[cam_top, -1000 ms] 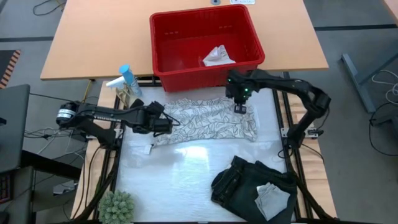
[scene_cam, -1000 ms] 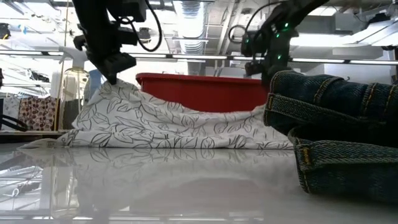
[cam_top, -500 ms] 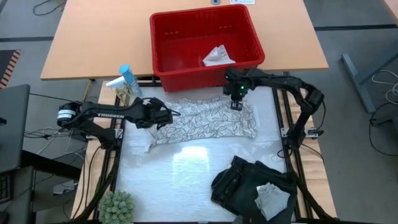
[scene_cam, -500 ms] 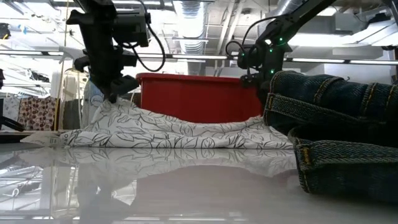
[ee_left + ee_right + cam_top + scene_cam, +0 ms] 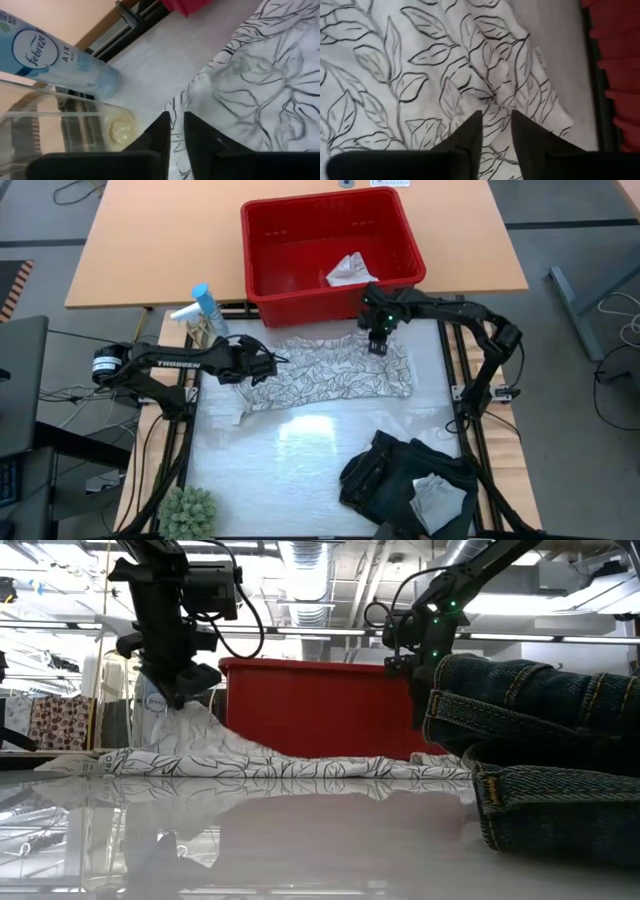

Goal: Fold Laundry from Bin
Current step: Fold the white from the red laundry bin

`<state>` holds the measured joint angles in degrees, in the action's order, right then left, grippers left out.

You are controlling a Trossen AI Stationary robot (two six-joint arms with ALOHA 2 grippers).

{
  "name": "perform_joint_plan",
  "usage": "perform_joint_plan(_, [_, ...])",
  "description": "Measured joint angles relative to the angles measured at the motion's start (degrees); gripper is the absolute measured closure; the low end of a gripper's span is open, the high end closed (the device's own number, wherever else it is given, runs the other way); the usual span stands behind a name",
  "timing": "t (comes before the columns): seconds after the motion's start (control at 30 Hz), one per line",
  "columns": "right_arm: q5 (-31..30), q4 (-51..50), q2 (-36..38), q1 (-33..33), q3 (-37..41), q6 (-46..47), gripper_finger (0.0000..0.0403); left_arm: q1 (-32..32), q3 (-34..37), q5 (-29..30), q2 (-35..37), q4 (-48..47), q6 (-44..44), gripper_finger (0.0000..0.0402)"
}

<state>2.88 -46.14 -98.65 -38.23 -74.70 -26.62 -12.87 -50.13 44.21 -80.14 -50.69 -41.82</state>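
Red slotted plastic bin (image 5: 290,255) cut off in low view by dark denim garment (image 5: 540,770). White leaf-patterned cloth (image 5: 335,372) lies low on worktop (image 5: 300,450) before the bin, its left end raised. Left claw (image 5: 177,131) at its left edge, narrow gap, cloth edge between fingers, grip unclear. Right claw (image 5: 494,131) over right corner, slightly parted, cloth beneath, not gripped.

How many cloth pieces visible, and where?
4: leaf-patterned cloth spread mid-table; dark garment at the front right, a whitish cloth on it; another white piece in the red bin. More may be hidden.
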Motion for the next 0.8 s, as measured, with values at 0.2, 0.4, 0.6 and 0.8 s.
perform_joint_plan(0.2, [5.64, -0.82, 0.00, -1.02, 0.00, 0.23, 0.0219, -0.25, 0.00, -0.44, 0.00, -2.43, 0.00, 0.0311])
perform_joint_plan(0.4, [21.94, -7.82, 0.00, 1.94, 0.52, 1.03, 0.0218, 0.47, 0.02, -11.36, 0.00, 5.26, 4.44, 0.0287])
perform_joint_plan(0.6, [24.32, -9.60, -0.02, 11.46, 2.21, -3.08, 0.0217, 9.23, 5.26, -28.57, 0.00, 35.32, 19.15, 0.0286])
perform_joint_plan(0.8, [14.14, -8.36, -0.02, 21.88, 2.49, -3.71, 0.0216, 19.21, 6.78, -17.18, -0.02, 37.61, 23.24, 0.0296])
